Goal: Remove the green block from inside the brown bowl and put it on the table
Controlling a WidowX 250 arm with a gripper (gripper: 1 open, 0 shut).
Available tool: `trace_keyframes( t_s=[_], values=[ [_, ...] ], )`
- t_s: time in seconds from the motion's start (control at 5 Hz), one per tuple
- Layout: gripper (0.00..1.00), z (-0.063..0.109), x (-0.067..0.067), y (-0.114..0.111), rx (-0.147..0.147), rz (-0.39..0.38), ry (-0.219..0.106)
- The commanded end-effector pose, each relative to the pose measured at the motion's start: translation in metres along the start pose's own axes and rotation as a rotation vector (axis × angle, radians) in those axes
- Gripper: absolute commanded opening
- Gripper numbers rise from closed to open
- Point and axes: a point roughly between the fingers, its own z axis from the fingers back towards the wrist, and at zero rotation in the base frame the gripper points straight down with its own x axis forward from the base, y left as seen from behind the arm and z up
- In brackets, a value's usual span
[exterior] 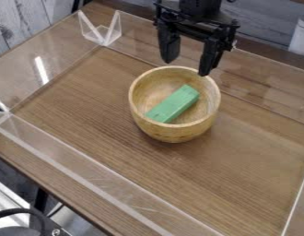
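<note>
Green block lies inside the brown bowl, beneath the wide-spread hand.

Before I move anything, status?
Black pincer open above bowl, holding nothing. Light-green rectangular block inside round tan wooden bowl. Nothing seen covering block.

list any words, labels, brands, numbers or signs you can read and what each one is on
There is no text that can be read in this view.
Green block: no lettering or label visible.
Brown bowl: no lettering, only plain wood.
Gripper: black, too small and dark to tell whether it bears any marking.
Table: wood grain, no sign or number visible.
</note>
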Motion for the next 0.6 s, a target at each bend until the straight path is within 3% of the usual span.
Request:
trace_keyframes(
  t_s=[0.0,0.2,0.4],
  values=[
    [1.00,-0.011,-0.008,0.008,0.010,-0.011,0.024],
    [1.00,-0.028,-0.019,0.017,0.020,-0.025,0.056],
    [1.00,-0.040,-0.024,0.030,0.015,-0.029,0.048]
  ],
)
